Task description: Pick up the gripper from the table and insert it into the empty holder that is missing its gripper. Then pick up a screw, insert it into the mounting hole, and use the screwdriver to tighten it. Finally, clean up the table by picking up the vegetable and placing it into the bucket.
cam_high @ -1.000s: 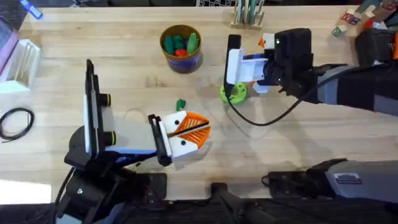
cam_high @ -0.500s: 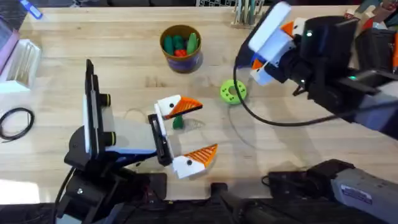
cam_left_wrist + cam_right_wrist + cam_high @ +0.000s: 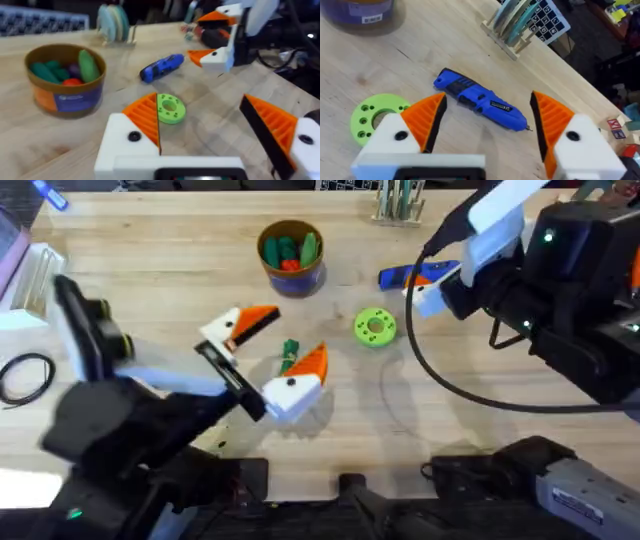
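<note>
My left gripper [image 3: 270,352] stands open low over the table [image 3: 180,260], its white fingers [image 3: 145,120] tipped with orange ribbed pads. The dark-green vegetable [image 3: 290,351] lies between those fingers, close to the nearer one. The blue bucket [image 3: 291,256] stands behind it, holding several toy vegetables. The blue screwdriver [image 3: 480,102] lies flat on the table at the back right. Above it, my right gripper [image 3: 470,240] is raised and open with nothing between its fingers. The loose gripper, the holder and the screw are out of view.
A bright green disc with holes [image 3: 375,327] lies between the two grippers. A black cable [image 3: 430,380] loops from the right arm across the table. A small rack [image 3: 398,205] stands at the back edge. A cable coil [image 3: 25,375] and a white box [image 3: 30,280] sit far left.
My right gripper lifted the screwdriver off the green disc, laid it on the table behind and rose open. My left gripper opened and swung so that its fingers straddle the vegetable.
</note>
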Robot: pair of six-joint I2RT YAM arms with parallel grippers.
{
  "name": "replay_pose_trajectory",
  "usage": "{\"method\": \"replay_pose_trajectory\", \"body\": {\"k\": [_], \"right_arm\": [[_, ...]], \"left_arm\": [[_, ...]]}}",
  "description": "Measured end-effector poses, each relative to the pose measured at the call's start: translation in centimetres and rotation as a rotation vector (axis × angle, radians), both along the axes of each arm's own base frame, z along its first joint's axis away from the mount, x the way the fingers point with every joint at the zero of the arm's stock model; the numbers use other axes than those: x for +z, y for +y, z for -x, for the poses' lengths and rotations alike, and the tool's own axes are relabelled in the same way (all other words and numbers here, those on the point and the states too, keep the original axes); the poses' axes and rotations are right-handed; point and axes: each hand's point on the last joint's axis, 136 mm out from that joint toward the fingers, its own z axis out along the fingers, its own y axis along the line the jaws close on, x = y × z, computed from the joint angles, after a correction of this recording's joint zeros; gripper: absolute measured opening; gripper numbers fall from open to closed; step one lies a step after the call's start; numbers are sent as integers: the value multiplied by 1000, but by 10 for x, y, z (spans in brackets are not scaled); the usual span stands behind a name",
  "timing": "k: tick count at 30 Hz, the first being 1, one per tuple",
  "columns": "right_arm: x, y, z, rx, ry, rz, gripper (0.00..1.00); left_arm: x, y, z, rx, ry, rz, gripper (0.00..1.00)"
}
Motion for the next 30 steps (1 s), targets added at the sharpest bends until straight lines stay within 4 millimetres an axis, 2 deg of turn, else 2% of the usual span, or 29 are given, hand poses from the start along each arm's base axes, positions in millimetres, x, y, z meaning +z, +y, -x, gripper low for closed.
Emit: {"method": "replay_pose_trajectory", "body": {"k": [4, 7, 12, 17, 25, 30], "right_arm": [[0, 1, 0, -7, 6, -28, 989], [2, 2, -1, -17, 2, -53, 989], [6, 3, -3, -28, -12, -83, 991], [6, 3, -3, -31, -10, -95, 991], [6, 3, -3, -58, 0, -143, 992], [6, 3, -3, -62, 2, -152, 992]], "left_arm": [[19, 16, -8, 113, 116, -50, 985], [14, 26, -17, 190, 274, -137, 985], [-18, 39, -30, 273, 567, -315, 985], [-46, 37, -52, 298, 712, -411, 985], [-109, 39, -60, 308, 932, -546, 988], [-136, 42, -56, 381, 1020, -632, 988]]}}
